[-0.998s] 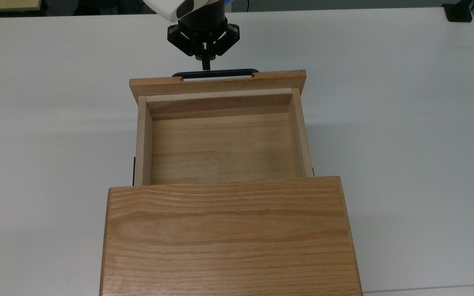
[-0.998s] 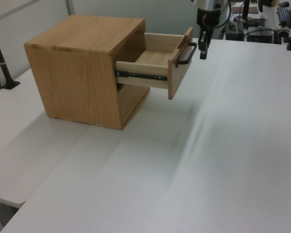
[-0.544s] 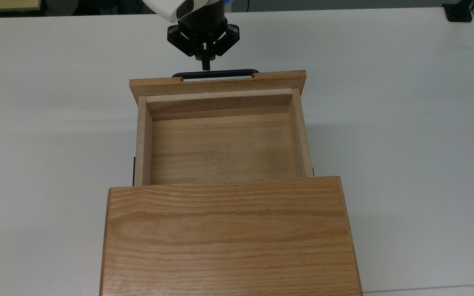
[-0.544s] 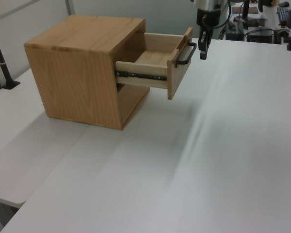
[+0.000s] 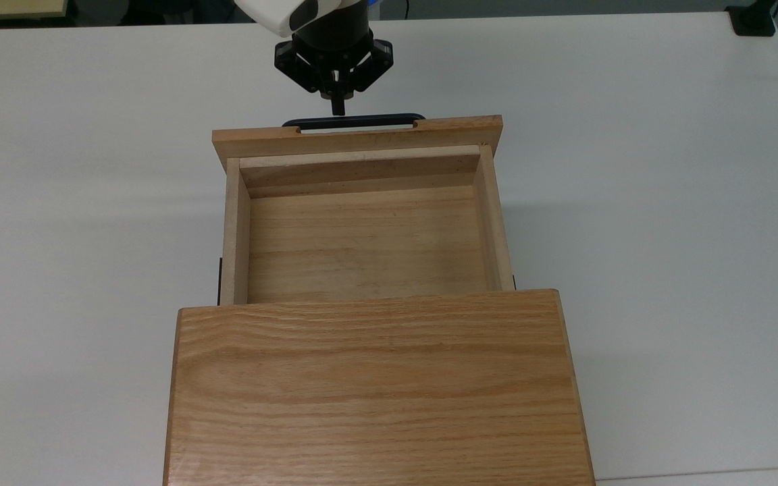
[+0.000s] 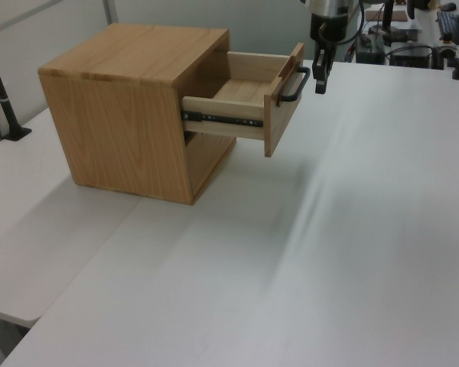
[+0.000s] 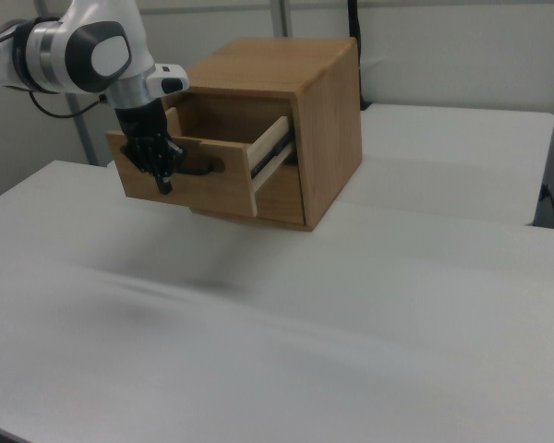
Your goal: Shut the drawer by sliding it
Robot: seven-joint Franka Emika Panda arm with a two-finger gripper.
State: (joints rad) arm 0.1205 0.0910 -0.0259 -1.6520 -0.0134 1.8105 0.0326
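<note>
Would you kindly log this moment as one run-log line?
drawer: open, empty | gripper: shut, at handle | cabinet: on table

Broad white table (image 6: 352,229), pale partition wall (image 7: 443,46) behind, black clamp post (image 6: 4,99) at its edge.

No readable text, labels, brands, numbers or signs anywhere in these views.
</note>
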